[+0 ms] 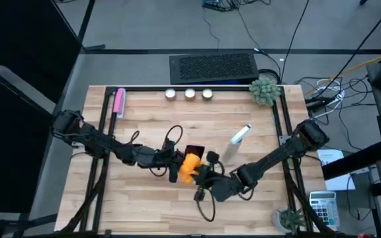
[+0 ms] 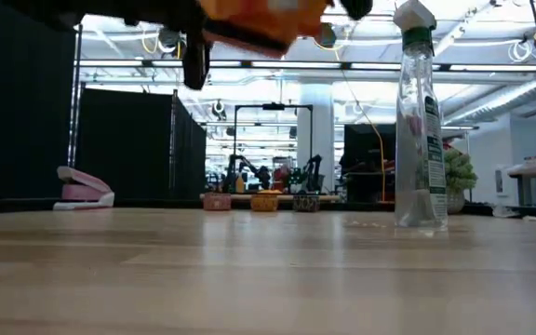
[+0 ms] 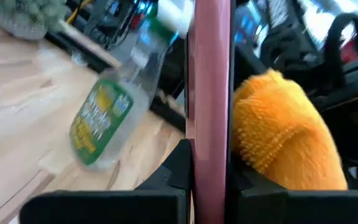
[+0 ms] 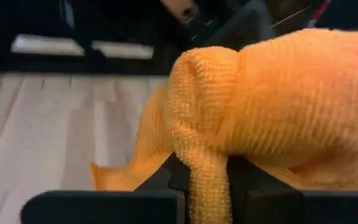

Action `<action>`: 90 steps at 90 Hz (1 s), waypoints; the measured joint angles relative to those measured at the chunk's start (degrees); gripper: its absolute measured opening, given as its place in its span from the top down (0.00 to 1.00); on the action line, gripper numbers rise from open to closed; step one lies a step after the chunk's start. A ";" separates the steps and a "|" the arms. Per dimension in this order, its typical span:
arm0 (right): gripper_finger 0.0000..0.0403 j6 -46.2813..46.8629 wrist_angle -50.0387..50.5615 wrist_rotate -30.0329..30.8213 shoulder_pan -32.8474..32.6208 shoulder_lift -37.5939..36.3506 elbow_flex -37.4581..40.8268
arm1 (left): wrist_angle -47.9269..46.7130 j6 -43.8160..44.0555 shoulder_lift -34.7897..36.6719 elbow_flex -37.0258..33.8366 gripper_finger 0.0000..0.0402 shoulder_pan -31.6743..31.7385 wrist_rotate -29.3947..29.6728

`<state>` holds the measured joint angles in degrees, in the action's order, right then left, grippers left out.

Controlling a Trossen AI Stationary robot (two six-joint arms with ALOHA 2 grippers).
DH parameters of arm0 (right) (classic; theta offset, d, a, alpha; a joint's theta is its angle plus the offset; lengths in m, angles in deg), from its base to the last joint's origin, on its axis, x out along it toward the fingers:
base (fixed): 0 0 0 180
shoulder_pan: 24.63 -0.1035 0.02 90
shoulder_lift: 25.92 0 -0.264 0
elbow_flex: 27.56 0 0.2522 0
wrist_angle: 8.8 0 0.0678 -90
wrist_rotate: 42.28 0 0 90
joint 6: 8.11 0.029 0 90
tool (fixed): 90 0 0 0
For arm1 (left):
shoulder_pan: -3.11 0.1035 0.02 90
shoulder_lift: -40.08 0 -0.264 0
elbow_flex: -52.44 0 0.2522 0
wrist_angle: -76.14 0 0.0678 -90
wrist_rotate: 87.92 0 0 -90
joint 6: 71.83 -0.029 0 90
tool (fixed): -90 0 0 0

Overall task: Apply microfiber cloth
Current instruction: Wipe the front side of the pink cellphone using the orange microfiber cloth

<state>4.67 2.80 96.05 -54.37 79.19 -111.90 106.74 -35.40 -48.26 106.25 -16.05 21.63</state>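
The orange microfiber cloth (image 1: pixel 189 167) is bunched against a black phone (image 1: pixel 194 153) above the middle of the table. My left gripper (image 1: pixel 179 160) reaches in from the left and is shut on the phone, whose edge looks pink in the left wrist view (image 3: pixel 209 74). My right gripper (image 1: pixel 201 174) reaches in from the right and is shut on the cloth (image 4: pixel 278 99). In the low view the cloth (image 2: pixel 268 17) and a dark gripper (image 2: pixel 194 58) hang high above the tabletop. My left gripper pinches the phone between its two fingers (image 3: pixel 178 163), which sit on its two flat faces near one end (image 3: pixel 209 149). The phone stands edge-on in the hold, clear of the table. My right gripper pinches a thick fold of the cloth (image 4: pixel 207 180) between its two fingers. Several layers are bunched there. The rest of the cloth bulges ahead of the fingers and lies against the phone's face (image 3: pixel 272 130), with one corner (image 4: pixel 114 177) hanging slack, clear of the table.
A clear spray bottle (image 1: pixel 239 135) stands right of centre, close behind the grippers. A pink flat thing (image 1: pixel 118 102) lies at the far left. Three small candles (image 1: pixel 189 94) and a potted plant (image 1: pixel 264 90) line the far edge. Bare wood lies along the near side.
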 joint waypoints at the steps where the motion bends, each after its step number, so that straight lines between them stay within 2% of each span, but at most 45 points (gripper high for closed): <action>1: 0.94 0.56 0.94 -0.12 -0.18 0.01 0.00 | -0.06 0.00 0.00 0.01 0.97 0.01 -0.01; 8: 0.94 4.31 6.97 0.91 -1.91 -0.58 -0.09 | 0.65 -0.11 0.07 0.02 0.97 0.09 0.02; 20: 0.94 5.96 14.60 6.45 -4.45 -3.20 0.02 | 1.83 0.10 0.31 0.24 0.97 0.07 -0.04; 27: 0.94 4.26 14.69 9.81 -4.20 -4.94 0.04 | 2.07 0.14 0.35 0.31 0.97 0.09 -0.07; 35: 0.94 0.44 9.67 10.67 -2.49 -5.50 0.05 | 2.05 0.26 0.35 0.31 0.97 0.09 -0.03; 41: 0.94 -2.37 3.85 8.57 -0.69 -4.95 0.17 | 2.08 0.30 0.44 0.30 0.97 0.16 0.12; 50: 0.94 -4.27 -4.37 0.57 1.98 -1.87 0.17 | 1.41 0.16 0.55 0.09 0.97 0.30 0.51; 58: 0.94 -2.92 -5.90 -3.88 2.48 1.52 0.09 | -0.51 -0.08 0.18 -0.19 0.97 0.44 -0.42; 65: 0.94 0.20 -1.75 -4.06 1.36 2.50 -0.14 | -0.83 -0.21 -0.09 -0.20 0.97 0.51 -0.59; 76: 0.94 6.85 10.19 -2.08 -1.96 1.17 -0.08 | 1.52 -0.30 0.15 0.12 0.97 0.63 0.00; 90: 0.94 10.58 21.49 5.74 -5.03 -4.10 0.11 | 2.49 0.26 0.44 0.42 0.97 0.61 -0.29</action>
<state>15.25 24.29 101.78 -59.40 75.09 -111.79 109.23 -35.14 -47.82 106.67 -15.43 21.35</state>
